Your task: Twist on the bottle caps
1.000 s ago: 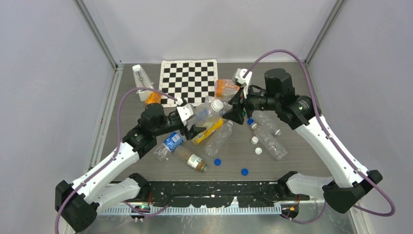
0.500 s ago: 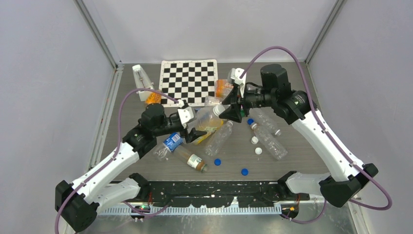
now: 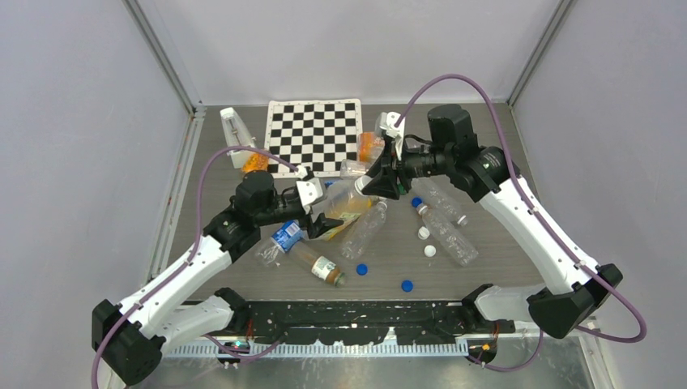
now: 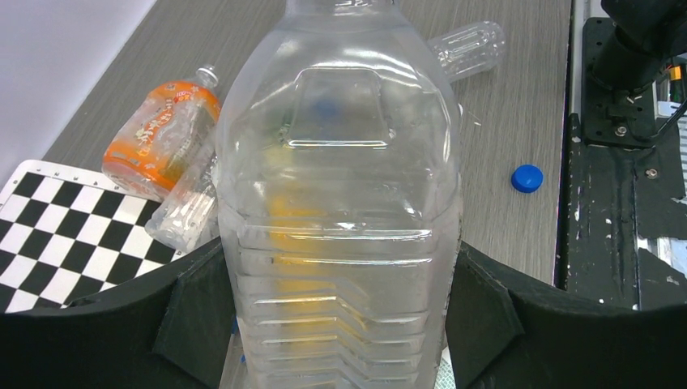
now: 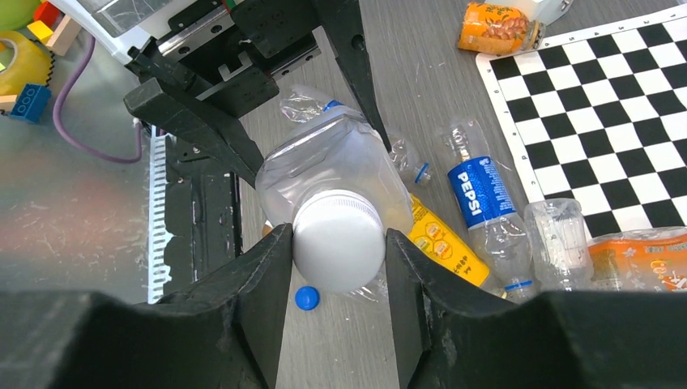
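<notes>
Progress was early: my left claw [image 4: 340, 308] clamped the big clear bottle [image 4: 340, 162] mid-table, and my right claw [image 5: 338, 251] pinched snug on its white cap [image 5: 337, 231], probably mid-twist. Other bottles [image 3: 364, 231] lay around it, some uncapped, with blue caps [image 3: 361, 269] loose on the near side.

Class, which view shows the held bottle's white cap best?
Right wrist: the white cap sits large inside the right claw. Top external mostly hides it behind that claw; left wrist shows only the bottle.

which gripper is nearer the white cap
Right. The right gripper clamps the white cap; the left gripper holds the clear bottle by its body, away from the cap.
</notes>
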You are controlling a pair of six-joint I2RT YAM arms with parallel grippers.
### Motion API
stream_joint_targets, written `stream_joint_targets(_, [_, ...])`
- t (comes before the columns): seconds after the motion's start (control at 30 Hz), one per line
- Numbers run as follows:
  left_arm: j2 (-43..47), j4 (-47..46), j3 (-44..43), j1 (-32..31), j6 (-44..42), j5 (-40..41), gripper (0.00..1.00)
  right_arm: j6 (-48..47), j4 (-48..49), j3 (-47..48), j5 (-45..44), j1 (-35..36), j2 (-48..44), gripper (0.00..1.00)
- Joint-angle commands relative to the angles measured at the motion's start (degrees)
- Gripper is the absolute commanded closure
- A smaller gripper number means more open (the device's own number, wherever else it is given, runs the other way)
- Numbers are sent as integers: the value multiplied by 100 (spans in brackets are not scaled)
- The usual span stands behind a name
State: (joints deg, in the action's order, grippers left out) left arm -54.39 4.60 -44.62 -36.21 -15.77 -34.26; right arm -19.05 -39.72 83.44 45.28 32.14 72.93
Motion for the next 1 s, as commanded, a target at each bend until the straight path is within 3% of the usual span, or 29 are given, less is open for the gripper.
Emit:
stream_joint_targets(0.0, [1, -135, -384, 3, -164, -100, 100, 202, 85, 145, 114, 92, 49, 59])
stream_joint_targets(0.03, [-7, -120, -407, 0, -201, -86, 100, 255, 69, 133, 91, 109, 73, 61])
stream_joint_targets(0.1, [-23, -89, -443, 2, -264, -62, 100, 401, 46, 98, -19, 157, 99, 75])
stream_joint_targets(0.13, [-32, -80, -457, 0, -299, -44, 100, 551, 38, 73, -63, 173, 117, 88])
stream_joint_targets(0.2, [-43, -55, -489, 0, -363, 12, 100, 842, 16, 34, -249, 178, 143, 98])
stream_joint_targets(0.3, [-69, -35, -536, 2, -475, 200, 100, 1369, -148, 13, -661, 178, 174, 100])
stream_joint_targets(0.37, [-95, -25, -575, -10, -563, 373, 100, 2230, -168, -37, -1126, 179, 167, 100])
stream_joint_targets(0.53, [-81, 10, -569, -210, -949, 1039, 100, 5271, -165, -296, -2660, 179, -88, 100])
stream_joint_targets(0.63, [-81, 30, -540, -442, -1267, 1490, 100, 7016, 95, -694, -2890, 190, -355, 100])
stream_joint_targets(0.77, [-110, 133, -566, -641, -1518, 1847, 100, 7476, 334, -790, -2682, 321, -360, 99])
stream_joint_targets(0.8, [-116, 226, -592, -642, -1537, 1855, 100, 7332, 450, -753, -2634, 326, -372, 98])
stream_joint_targets(0.93, [-81, 615, -627, -642, -1552, 1784, 100, 5374, 526, -612, -2730, 329, -742, 55])
stream_joint_targets(0.97, [-66, 746, -634, -642, -1552, 1738, 100, 4997, 540, -633, -2703, 328, -827, 50])
